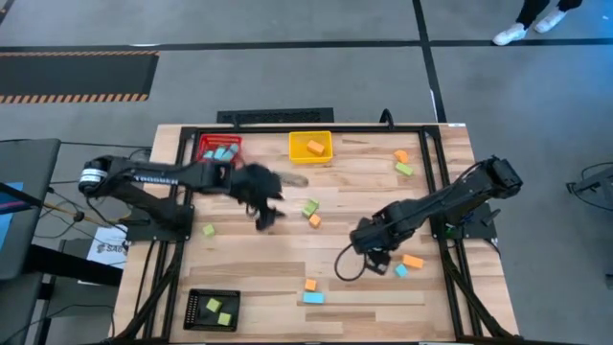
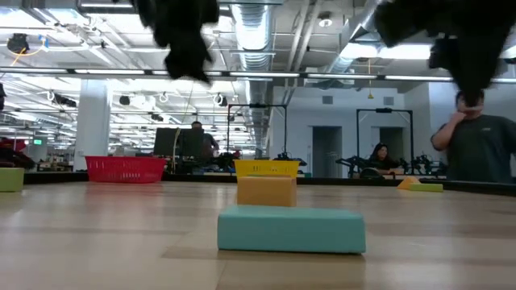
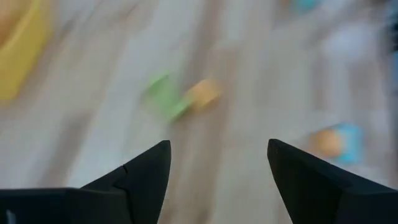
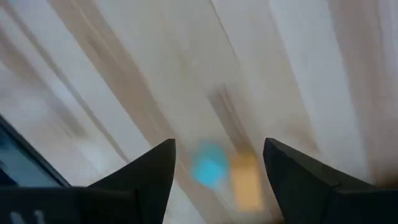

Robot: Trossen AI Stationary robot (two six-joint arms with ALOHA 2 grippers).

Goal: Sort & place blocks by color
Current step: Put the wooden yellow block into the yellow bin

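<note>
Left gripper [image 3: 217,168] is spread wide with nothing between its dark fingers; it hangs over the middle of the pale wooden table [image 1: 287,259], near a light green cube [image 1: 310,207] and a small orange cube [image 1: 314,220] that lie touching or just beside each other. Right gripper [image 4: 217,168] is likewise wide open and empty, above the right part of the table, near a light blue cube [image 1: 401,271] and an orange bar [image 1: 413,261]. Count of loose blocks on the table in the high view: orange, four (the two above, one [image 1: 310,285] near the front, one [image 1: 400,156] at the far right); light green, three (the first, one [image 1: 208,230] at the left, one [image 1: 404,169] beside the far orange); light blue, two (the cube, plus a bar [image 1: 313,298] at the front). The red mesh basket [image 1: 203,144] holds light blue pieces, number unclear. The yellow tray [image 1: 295,151] holds one orange block. The black tray [image 1: 196,321] holds two green blocks.
</note>
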